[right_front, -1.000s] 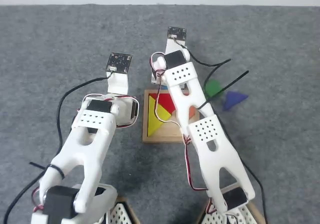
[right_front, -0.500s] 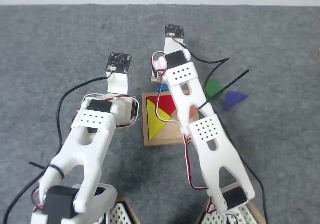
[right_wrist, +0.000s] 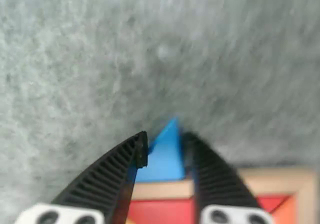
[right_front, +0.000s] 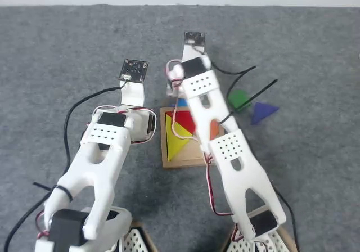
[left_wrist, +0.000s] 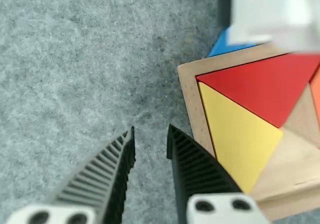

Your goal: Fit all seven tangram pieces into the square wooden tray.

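The square wooden tray (right_front: 166,161) lies between the two arms and holds a red triangle (right_front: 186,120), a yellow triangle (right_front: 176,142) and an orange piece (right_front: 214,129). In the left wrist view the tray (left_wrist: 188,90), the red triangle (left_wrist: 257,84) and the yellow triangle (left_wrist: 240,136) are close by. My right gripper (right_wrist: 165,141) is past the tray's far edge, part open around a blue triangle (right_wrist: 167,156) that rests on the carpet. My left gripper (left_wrist: 150,131) hangs over the carpet beside the tray's left side, open and holding nothing.
A green piece (right_front: 239,99) and a dark blue triangle (right_front: 262,112) lie on the grey carpet right of the tray. The right arm (right_front: 216,128) stretches across the tray and hides part of it. Black cables trail near the green piece.
The right arm has swung slightly left at its far end, and the tray has turned a little. The left arm has stayed still.
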